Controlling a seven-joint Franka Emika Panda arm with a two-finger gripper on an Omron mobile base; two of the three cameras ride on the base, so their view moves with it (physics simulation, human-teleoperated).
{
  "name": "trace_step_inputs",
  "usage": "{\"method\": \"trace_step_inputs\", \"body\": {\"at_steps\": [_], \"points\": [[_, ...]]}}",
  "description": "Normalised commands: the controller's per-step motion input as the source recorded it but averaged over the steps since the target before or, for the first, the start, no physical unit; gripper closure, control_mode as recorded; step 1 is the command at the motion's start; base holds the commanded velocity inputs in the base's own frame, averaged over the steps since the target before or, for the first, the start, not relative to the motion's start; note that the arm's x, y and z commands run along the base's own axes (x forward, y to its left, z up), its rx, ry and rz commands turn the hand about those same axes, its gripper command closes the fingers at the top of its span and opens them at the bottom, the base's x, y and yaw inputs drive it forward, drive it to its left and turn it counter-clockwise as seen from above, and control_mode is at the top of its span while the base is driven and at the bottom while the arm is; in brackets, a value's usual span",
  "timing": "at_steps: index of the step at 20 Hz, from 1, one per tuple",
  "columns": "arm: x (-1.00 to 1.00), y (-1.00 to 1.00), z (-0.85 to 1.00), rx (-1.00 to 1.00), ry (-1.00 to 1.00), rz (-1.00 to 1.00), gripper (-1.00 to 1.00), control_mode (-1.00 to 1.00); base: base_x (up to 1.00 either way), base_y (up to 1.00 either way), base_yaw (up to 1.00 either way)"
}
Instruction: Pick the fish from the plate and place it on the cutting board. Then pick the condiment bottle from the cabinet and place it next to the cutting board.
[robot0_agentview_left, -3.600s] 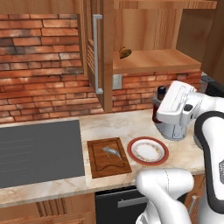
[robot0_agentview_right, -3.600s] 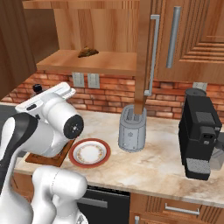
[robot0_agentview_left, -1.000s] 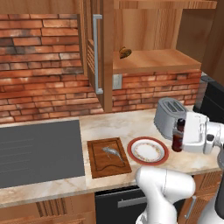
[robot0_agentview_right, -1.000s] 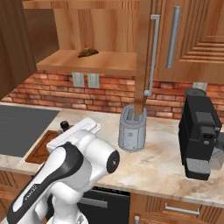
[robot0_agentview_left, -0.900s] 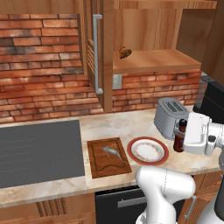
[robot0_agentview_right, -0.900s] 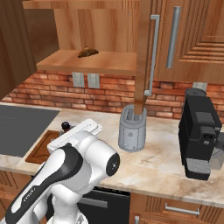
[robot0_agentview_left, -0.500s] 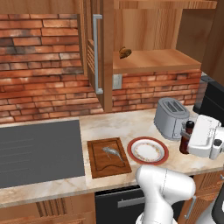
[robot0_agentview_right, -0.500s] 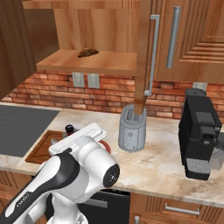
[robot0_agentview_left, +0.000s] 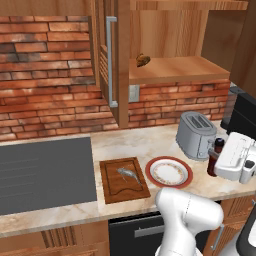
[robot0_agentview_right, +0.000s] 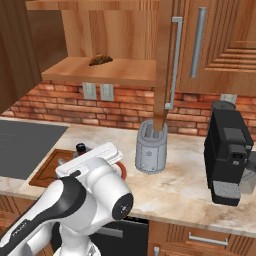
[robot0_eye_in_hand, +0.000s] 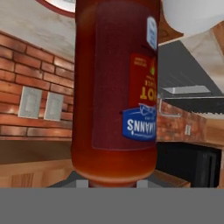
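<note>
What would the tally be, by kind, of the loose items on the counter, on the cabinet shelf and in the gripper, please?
Small silver-grey fish, on the dark brown wooden cutting board: 1
Round white plate with red-orange rim: 1
Dark red-brown condiment bottle, held in the gripper: 1
Silver toaster: 1
Black coffee machine: 1
Small brown roundish lump on the shelf: 1
Cutting board: 1
Total: 7

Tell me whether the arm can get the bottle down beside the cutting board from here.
Probably yes: the condiment bottle is held up in front of the plate and the cutting board.
</note>
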Motion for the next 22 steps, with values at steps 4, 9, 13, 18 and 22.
{"method": "trace_step_inputs", "body": {"at_steps": [4, 9, 13, 18, 22], "points": [[0.01, -0.01, 0.0, 0.0, 0.0, -0.02, 1.0, -1.0, 0.0, 0.0, 0.0], [0.0, -0.1, 0.0, 0.0, 0.0, -0.04, 1.0, -1.0, 0.0, 0.0, 0.0], [0.01, -0.17, -0.01, 0.0, -0.01, -0.01, 1.0, -1.0, 0.0, 0.0, 0.0], [0.04, -0.18, -0.05, 0.0, 0.0, 0.0, 1.0, -1.0, 0.0, 0.0, 0.0], [0.0, -0.14, -0.14, 0.0, 0.0, 0.0, 1.0, -1.0, 0.0, 0.0, 0.0]]}}
